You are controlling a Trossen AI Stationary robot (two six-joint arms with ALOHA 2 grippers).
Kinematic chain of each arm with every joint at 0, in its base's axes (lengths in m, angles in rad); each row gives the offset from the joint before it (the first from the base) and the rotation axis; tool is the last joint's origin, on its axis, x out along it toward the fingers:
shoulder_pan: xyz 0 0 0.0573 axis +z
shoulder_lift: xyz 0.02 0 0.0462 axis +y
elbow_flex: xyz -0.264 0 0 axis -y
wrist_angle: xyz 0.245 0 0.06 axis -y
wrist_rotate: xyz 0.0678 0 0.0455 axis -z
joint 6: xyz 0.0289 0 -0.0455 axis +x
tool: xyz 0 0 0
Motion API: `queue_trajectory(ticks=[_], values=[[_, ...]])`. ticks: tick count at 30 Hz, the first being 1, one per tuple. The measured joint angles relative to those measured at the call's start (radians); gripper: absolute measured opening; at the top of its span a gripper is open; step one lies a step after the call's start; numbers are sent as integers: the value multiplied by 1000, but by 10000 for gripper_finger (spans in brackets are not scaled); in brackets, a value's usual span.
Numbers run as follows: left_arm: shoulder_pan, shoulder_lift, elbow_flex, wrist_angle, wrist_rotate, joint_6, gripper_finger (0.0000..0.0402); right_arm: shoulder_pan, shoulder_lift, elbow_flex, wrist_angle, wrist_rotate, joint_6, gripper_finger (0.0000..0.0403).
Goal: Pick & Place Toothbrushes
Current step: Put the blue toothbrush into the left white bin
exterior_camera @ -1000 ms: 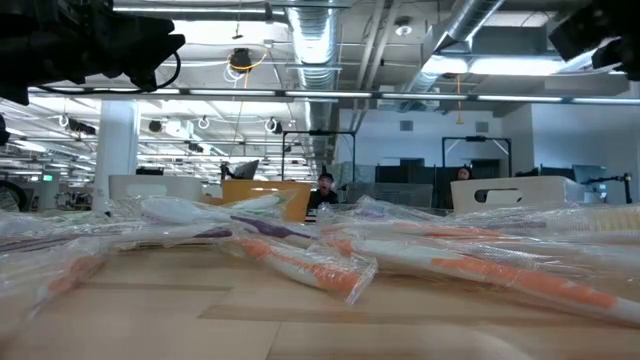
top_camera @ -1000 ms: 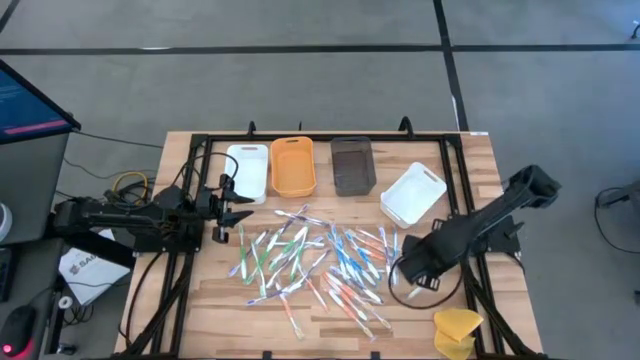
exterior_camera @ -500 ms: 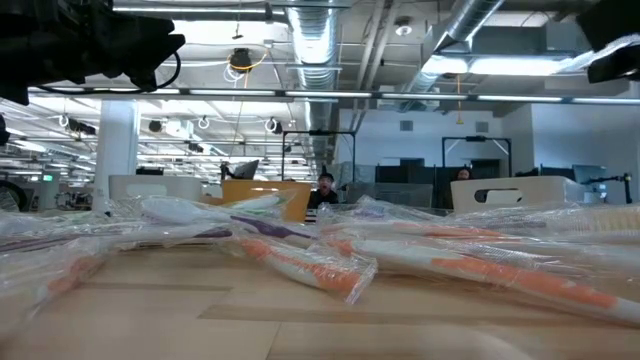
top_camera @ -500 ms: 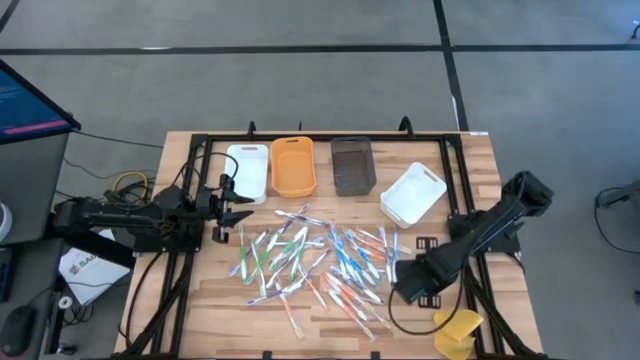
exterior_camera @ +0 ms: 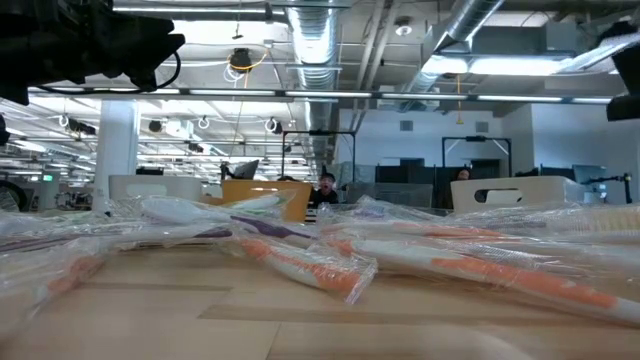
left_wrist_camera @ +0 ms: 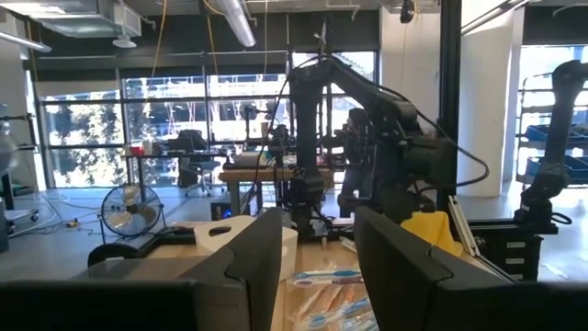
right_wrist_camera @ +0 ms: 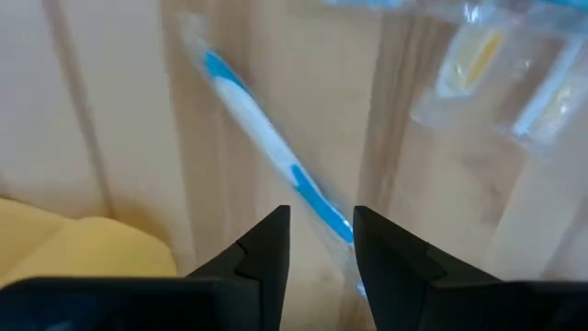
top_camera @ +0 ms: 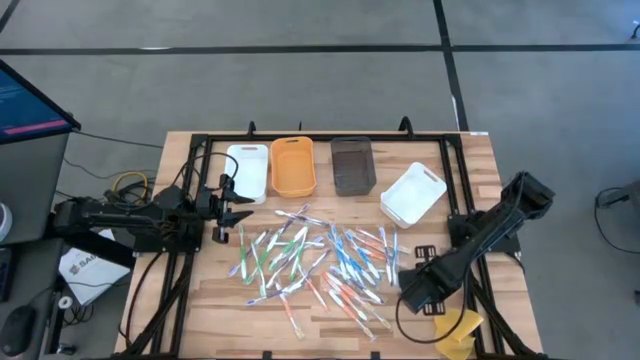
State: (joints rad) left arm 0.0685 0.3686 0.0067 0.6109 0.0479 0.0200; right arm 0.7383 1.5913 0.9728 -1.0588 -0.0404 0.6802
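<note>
Many toothbrushes (top_camera: 315, 262) in clear wrappers lie in a loose pile on the middle of the wooden table; the low view shows them close up (exterior_camera: 310, 265). My right gripper (top_camera: 418, 292) points down at the pile's near right edge, open. It is above a blue and white toothbrush (right_wrist_camera: 266, 138) that lies flat on the wood and runs slantwise toward the gap between the fingers (right_wrist_camera: 322, 248). My left gripper (top_camera: 228, 213) waits at the table's left side, open (left_wrist_camera: 319, 267), with nothing between its fingers.
Along the far edge stand a white tray (top_camera: 248, 170), an orange tray (top_camera: 293, 166), a brown tray (top_camera: 352, 165) and a tilted white tray (top_camera: 412, 194). A yellow sponge-like lump (top_camera: 457, 331) lies at the near right corner, close beside my right gripper (right_wrist_camera: 83, 253).
My right gripper has moved toward the table's near edge and sunk lower, rolling about its own axis as it went. It now stands over the pile's near right edge, next to the yellow lump. The toothbrushes have not moved.
</note>
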Motion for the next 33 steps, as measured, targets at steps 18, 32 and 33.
queue_trajectory(ticks=[18, 32, 33], values=[[0, 0, 0, 0, -4, 1, 131, -12, 0, -110, 152, -44, -28, 116], [0, 0, 0, 0, -3, 1, 131, -12, -6, -225, 306, -68, -25, 116], [0, 0, 0, 0, -3, 1, 131, -12, -6, -228, 306, -68, -25, 115]])
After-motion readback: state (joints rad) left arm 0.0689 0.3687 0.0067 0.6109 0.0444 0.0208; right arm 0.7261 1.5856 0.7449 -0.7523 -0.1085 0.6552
